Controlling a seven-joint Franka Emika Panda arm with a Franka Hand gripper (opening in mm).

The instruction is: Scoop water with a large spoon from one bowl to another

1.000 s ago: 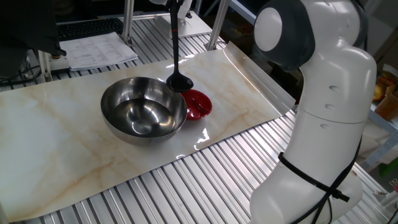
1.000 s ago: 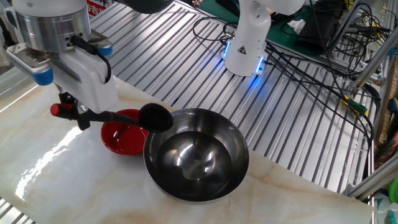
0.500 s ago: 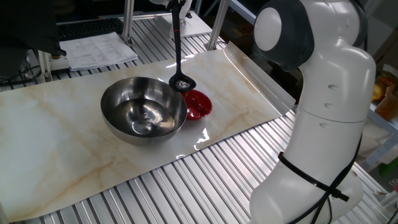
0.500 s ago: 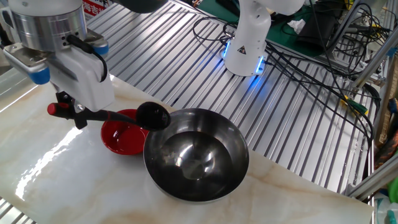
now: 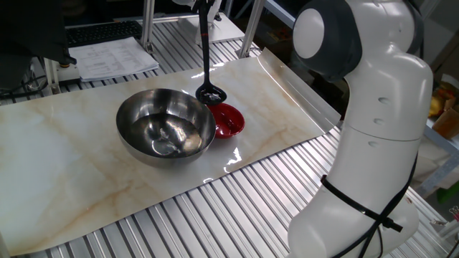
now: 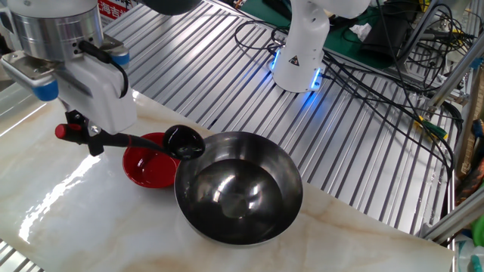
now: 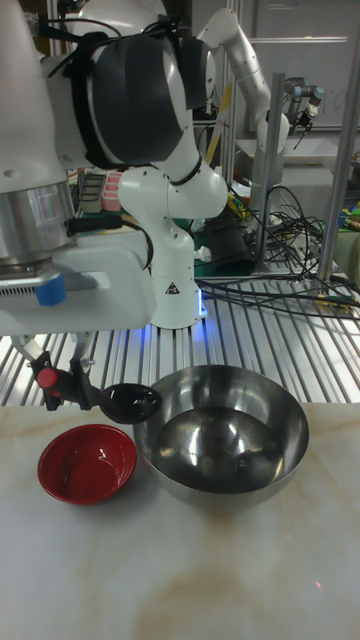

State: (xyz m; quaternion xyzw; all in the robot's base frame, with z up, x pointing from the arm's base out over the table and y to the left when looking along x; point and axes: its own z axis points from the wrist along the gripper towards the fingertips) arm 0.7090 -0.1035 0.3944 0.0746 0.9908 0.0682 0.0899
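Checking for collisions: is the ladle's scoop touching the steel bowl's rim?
Cannot tell. In the tall fixed view the scoop meets the steel bowl rim's outline, with no plain gap.

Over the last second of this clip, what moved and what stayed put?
The large spoon, held by the gripper, shifted slightly away from the steel bowl toward the red bowl; its scoop stayed open side up, level, beside the steel bowl's rim. The grip on the handle is unchanged. Both bowls stayed where they were.
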